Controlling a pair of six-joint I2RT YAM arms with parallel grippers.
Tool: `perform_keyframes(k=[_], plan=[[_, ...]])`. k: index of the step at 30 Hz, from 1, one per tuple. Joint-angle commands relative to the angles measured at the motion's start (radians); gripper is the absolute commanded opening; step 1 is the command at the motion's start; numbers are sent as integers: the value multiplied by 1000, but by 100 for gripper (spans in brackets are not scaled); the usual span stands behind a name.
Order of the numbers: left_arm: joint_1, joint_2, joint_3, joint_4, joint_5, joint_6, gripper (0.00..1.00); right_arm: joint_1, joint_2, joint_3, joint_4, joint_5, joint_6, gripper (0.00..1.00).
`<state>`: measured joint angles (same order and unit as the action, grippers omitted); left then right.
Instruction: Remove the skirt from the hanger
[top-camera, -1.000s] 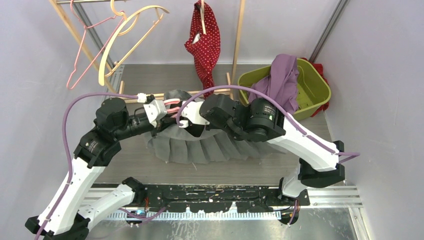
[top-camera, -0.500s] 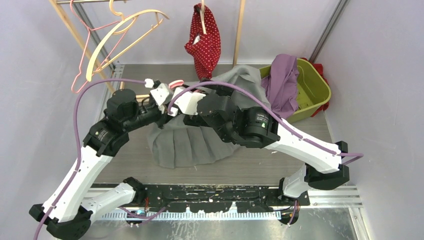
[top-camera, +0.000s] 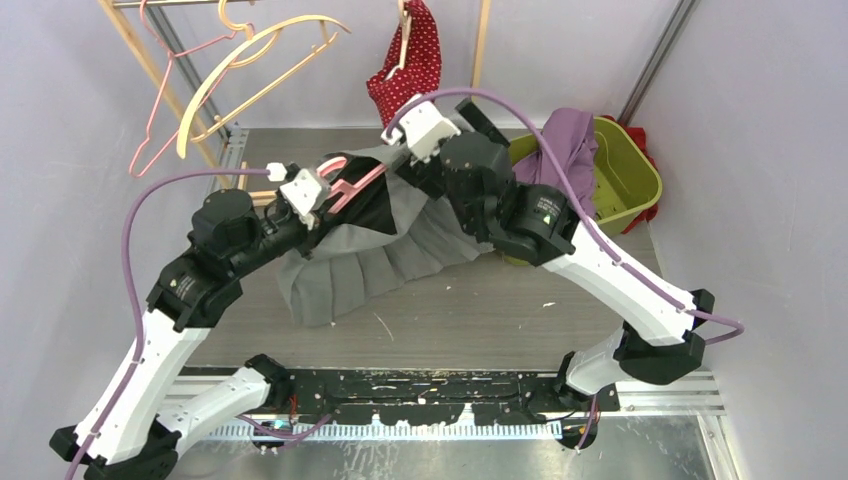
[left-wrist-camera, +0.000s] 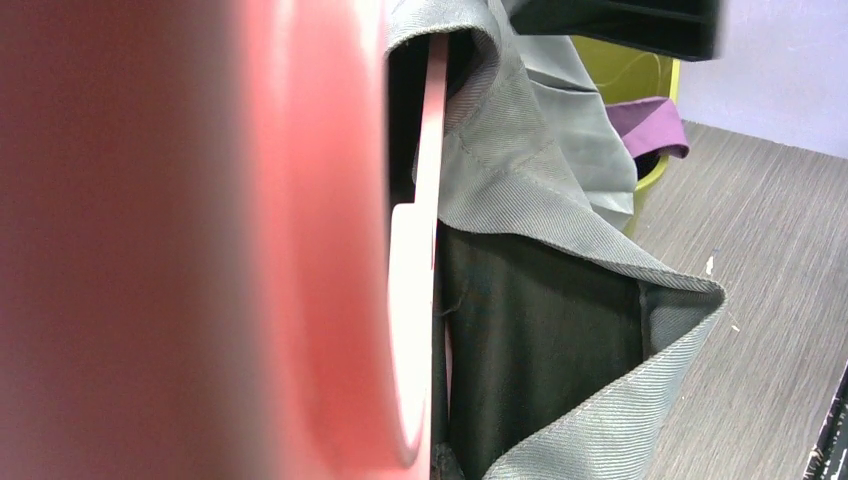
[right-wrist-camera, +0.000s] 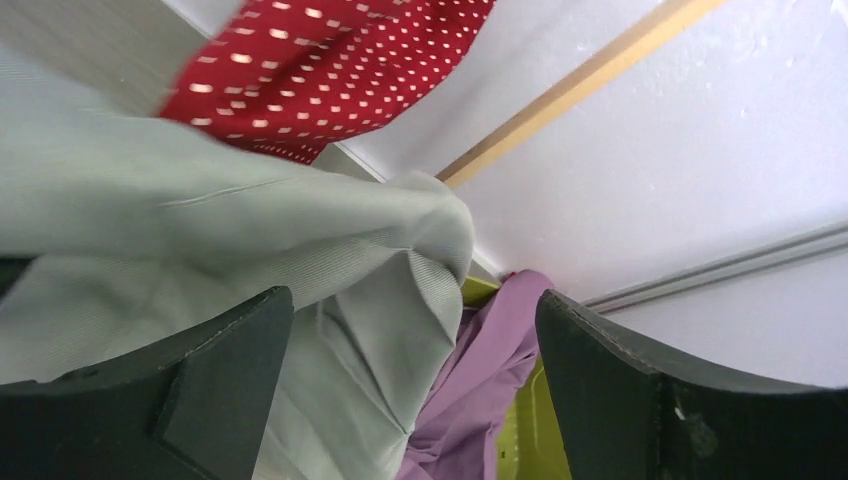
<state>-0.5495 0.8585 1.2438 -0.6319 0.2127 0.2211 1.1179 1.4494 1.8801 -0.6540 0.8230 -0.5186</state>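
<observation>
Seen from above, the left pincer clamps the pink hanger, the grey skirt draped off it onto the desk; left wrist — waistband hugging the hanger's bar; right wrist — the right pincer spread wide, skirt cloth between its fingers, unpinched.

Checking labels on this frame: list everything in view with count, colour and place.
skirt: 1, grey, on table, waist around held hanger
held hanger: 1, pink, in left gripper
wire hanger: 1, pink, rack, far left
cream hanger: 1, cream, beside wire hanger
dotted garment: 1, red, hanging on rack
rack: 1, wooden, back
bin: 1, green, right
purple garment: 1, over bin
table: 1, grey
left gripper: shut on held hanger
right gripper: open, at skirt
</observation>
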Motion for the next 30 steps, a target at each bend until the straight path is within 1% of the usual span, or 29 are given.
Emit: perform_keyframes(k=[1, 6, 11, 12, 13, 14, 15, 16, 17, 18, 22, 27, 30], plan=[[3, -49, 75, 76, -19, 13, 0, -64, 42, 47, 96, -104, 98, 95], [3, -52, 71, 79, -17, 13, 0, -69, 130, 160, 44, -167, 115, 95], [3, -40, 67, 75, -29, 27, 0, -69, 111, 186, -2, -220, 138, 94], [3, -38, 66, 80, -29, 27, 0, -69, 104, 189, -15, -236, 144, 90], [3, -36, 62, 83, -25, 28, 0, -69, 97, 189, -22, -259, 146, 83], [3, -32, 60, 88, -22, 28, 0, -69, 90, 185, -22, -278, 147, 72], [3, -29, 58, 93, -19, 28, 0, -69, 85, 181, -21, -290, 146, 57], [3, -27, 57, 95, -15, 27, 0, -69, 84, 180, -19, -292, 148, 40], [3, -24, 56, 101, -12, 26, 0, -70, 86, 183, -18, -289, 147, 26], [3, -23, 56, 104, -11, 25, 0, -72, 90, 186, -19, -283, 145, 18], [3, -20, 50, 106, -21, 30, 0, -75, 103, 213, -38, -294, 148, 2], [3, -27, 24, 108, -38, 40, 0, -76, 103, 254, -46, -327, 150, 1], [3, -26, 11, 116, -48, 43, 0, -76, 95, 302, -59, -382, 189, 1]])
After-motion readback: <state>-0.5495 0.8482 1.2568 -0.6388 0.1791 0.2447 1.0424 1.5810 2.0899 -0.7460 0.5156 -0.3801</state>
